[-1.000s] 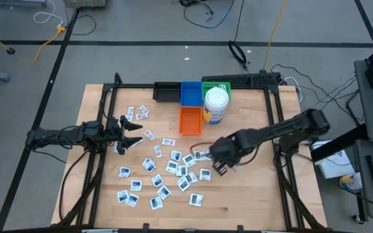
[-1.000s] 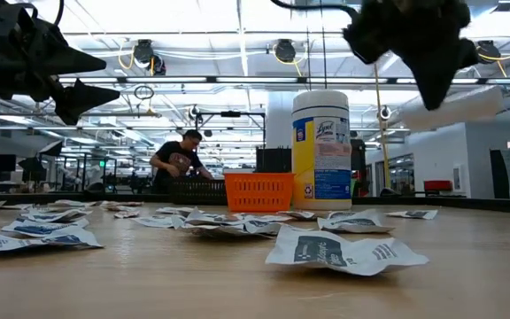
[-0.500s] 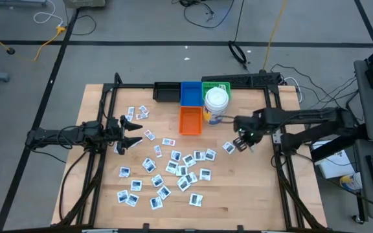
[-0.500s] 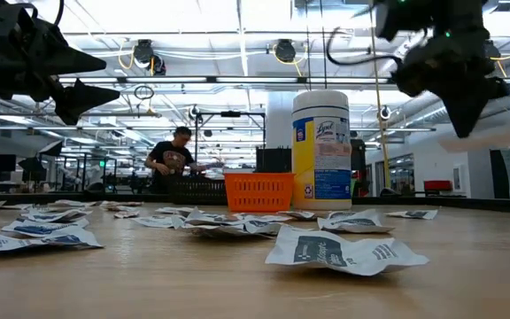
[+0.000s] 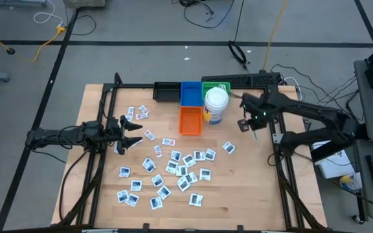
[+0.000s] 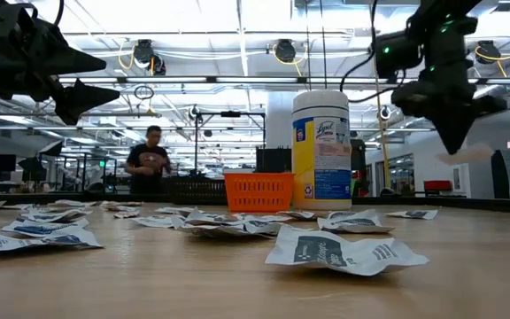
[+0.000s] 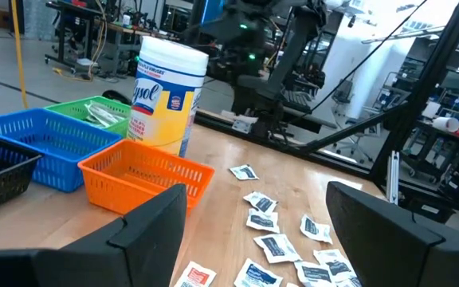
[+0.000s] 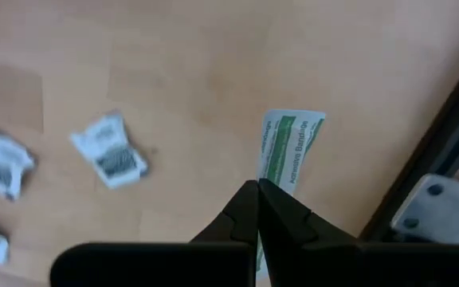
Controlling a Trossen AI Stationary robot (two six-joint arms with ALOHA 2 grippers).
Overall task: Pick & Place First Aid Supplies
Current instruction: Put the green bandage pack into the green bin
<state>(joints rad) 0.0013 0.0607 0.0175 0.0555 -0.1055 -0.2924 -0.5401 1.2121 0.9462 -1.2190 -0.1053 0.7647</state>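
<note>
Many small white first aid packets (image 5: 173, 165) lie flat on the wooden table (image 5: 251, 194), mostly in its middle and left half. My right gripper (image 5: 247, 125) hangs high over the table's right side, near the wipes canister (image 5: 215, 105), shut on a pale wrapped strip with green print (image 8: 289, 147). In the low view that strip (image 6: 469, 154) sticks out sideways under my right gripper (image 6: 455, 144). My left gripper (image 5: 132, 133) stands open and level at the table's left, with nothing between its fingers (image 7: 146, 231). My right gripper pinches the wrapped strip between its two fingertips (image 8: 245, 209), which come from above and point down. They sit on the strip's printed face near its end (image 8: 271, 177); most of it shows past the fingers. The strip juts out about level, lifted clear of the table.
At the far edge stand a black basket (image 5: 167, 92), a blue basket (image 5: 190, 92) and a green basket (image 5: 216, 86) holding pale strips. An orange basket (image 5: 190, 120) sits in front of them beside the canister. Black frame rails (image 5: 277, 139) run along both sides.
My right gripper has swung from above the packets at the table's middle toward the right and far edge, staying high and rolling about its own axis. It has stayed shut on the strip, which has travelled with it, clear of the table.
</note>
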